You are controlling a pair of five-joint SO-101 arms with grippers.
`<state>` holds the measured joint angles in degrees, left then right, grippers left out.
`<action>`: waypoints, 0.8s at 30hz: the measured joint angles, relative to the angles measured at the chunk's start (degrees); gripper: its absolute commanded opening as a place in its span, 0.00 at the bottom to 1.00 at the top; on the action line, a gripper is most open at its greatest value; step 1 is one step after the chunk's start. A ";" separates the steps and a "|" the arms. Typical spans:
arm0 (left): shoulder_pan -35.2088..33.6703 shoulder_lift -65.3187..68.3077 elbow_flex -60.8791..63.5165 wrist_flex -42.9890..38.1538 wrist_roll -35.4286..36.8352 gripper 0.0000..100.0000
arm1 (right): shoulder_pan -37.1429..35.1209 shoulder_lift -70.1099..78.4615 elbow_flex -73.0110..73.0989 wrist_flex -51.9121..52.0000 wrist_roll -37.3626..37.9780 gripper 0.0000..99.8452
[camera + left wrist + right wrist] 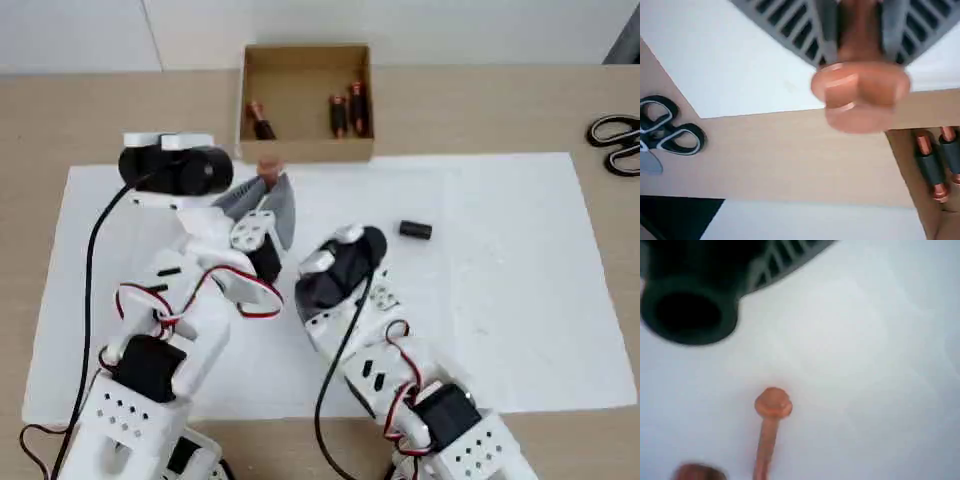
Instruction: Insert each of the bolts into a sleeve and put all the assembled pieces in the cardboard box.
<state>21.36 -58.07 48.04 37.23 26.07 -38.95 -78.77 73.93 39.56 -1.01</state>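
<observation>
My left gripper (270,187) is shut on a copper bolt (268,171) just in front of the cardboard box (305,150); the bolt's head (860,90) points toward the box. My right gripper (715,262) is shut on a black sleeve (687,310), open end outward, above the white paper. A loose bolt (769,420) lies on the paper below that sleeve. Another black sleeve (415,230) lies on the paper right of the right arm (340,265). Three assembled pieces (345,112) lie in the box, some also in the left wrist view (932,165).
A white paper sheet (500,300) covers the middle of the wooden table (60,120). Scissors (615,142) lie at the far right edge, beyond the paper, and appear in the left wrist view (670,132). Both arm bases stand at the front edge.
</observation>
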 measured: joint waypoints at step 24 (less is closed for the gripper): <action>2.99 -2.64 5.36 -1.93 0.09 0.01 | -0.09 -2.29 0.18 0.00 0.00 0.00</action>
<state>24.35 -60.70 53.41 35.30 26.15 -39.03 -81.05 74.11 39.56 -1.01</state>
